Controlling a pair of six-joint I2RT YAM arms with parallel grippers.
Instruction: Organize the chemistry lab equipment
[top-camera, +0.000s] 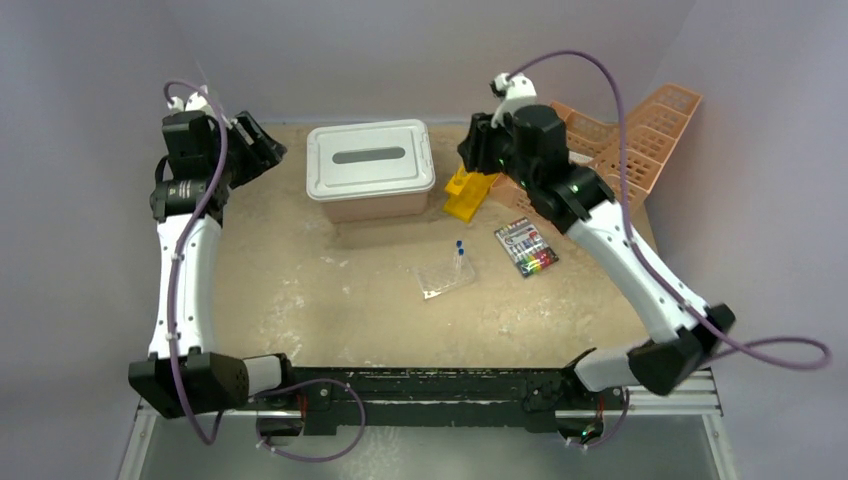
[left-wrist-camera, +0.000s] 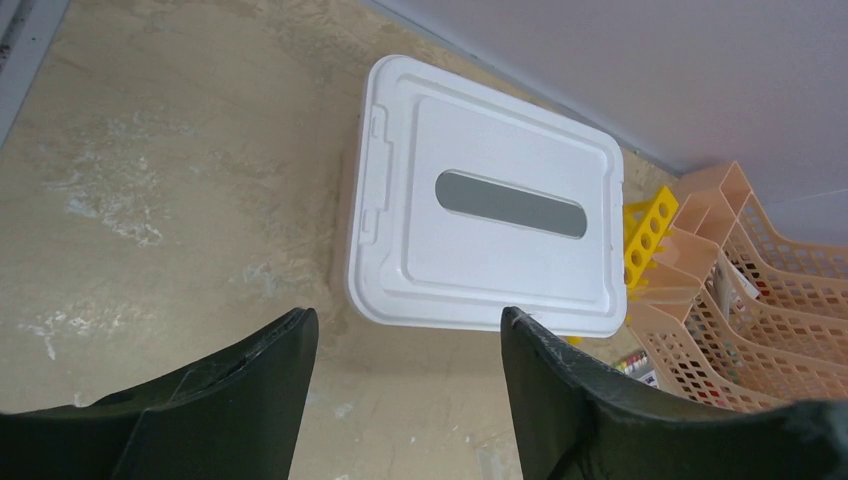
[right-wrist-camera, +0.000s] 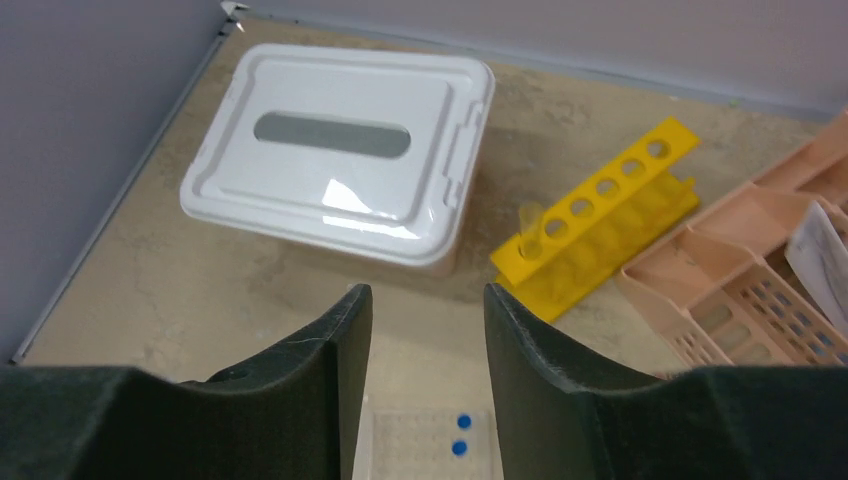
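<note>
Hidden or unclear:
- The white lidded box (top-camera: 370, 170) at the far centre of the table (top-camera: 330, 310) is closed, so its contents are not visible.
- From overhead, the yellow tube rack (top-camera: 468, 193) is partly covered by the right gripper (top-camera: 480, 150). The right wrist camera shows the rack (right-wrist-camera: 600, 220) whole, with one clear tube (right-wrist-camera: 530, 225) standing in an end hole.
- The peach lattice baskets (top-camera: 640, 130) at the far right are partly behind the right arm. What lies in them cannot be made out.
- A flat packet (top-camera: 526, 247) with coloured stripes is too small to identify.
- The clear well plate (top-camera: 445, 275) lies mid-table, well apart from the box. Two blue-capped tubes (top-camera: 459, 247) stand at its far edge. In the right wrist view the plate (right-wrist-camera: 420, 445) is cut off by the frame's bottom edge (only the two blue caps (right-wrist-camera: 462, 420) read clearly).

Arm pose:
- The left arm reaches up the left side. The left gripper (top-camera: 262, 150) is raised near the box's left end, its fingers (left-wrist-camera: 260, 390) spread wide, holding nothing.
- The right arm stretches diagonally toward the far centre. The right gripper is raised over the rack, its fingers (right-wrist-camera: 330, 360) apart, empty.
</note>
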